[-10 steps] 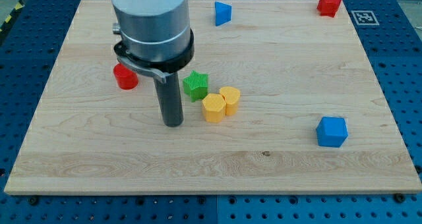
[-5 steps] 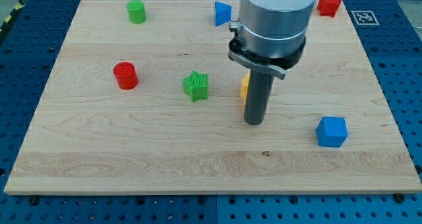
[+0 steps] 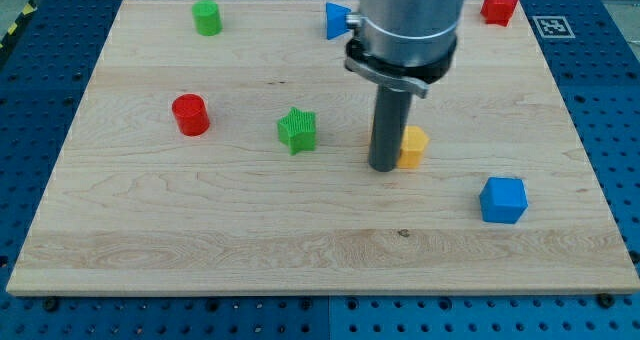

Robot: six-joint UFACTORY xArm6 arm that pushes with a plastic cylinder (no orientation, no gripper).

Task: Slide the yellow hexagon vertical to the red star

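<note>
My tip (image 3: 383,167) rests on the wooden board (image 3: 120,230) right of centre. A yellow block (image 3: 413,146) sits just to the view's right of the rod and touches it or nearly so; the rod hides part of it, so its shape is unclear. A thin orange-yellow sliver (image 3: 371,136) shows at the rod's left edge. A red block (image 3: 499,5), its shape hard to make out, stands at the board's top right corner, far above the yellow block.
A red cylinder (image 3: 190,114) is at the left, a green star (image 3: 297,129) left of the rod, and a green cylinder (image 3: 207,17) at the top left. A blue block (image 3: 335,19) shows beside the arm at the top. Another blue block (image 3: 502,199) is at the lower right.
The rod swept from left of the yellow blocks to the view's right, carrying them along. In the last half second it shifted slightly toward the board's top edge, and a yellow block now shows on its right.
</note>
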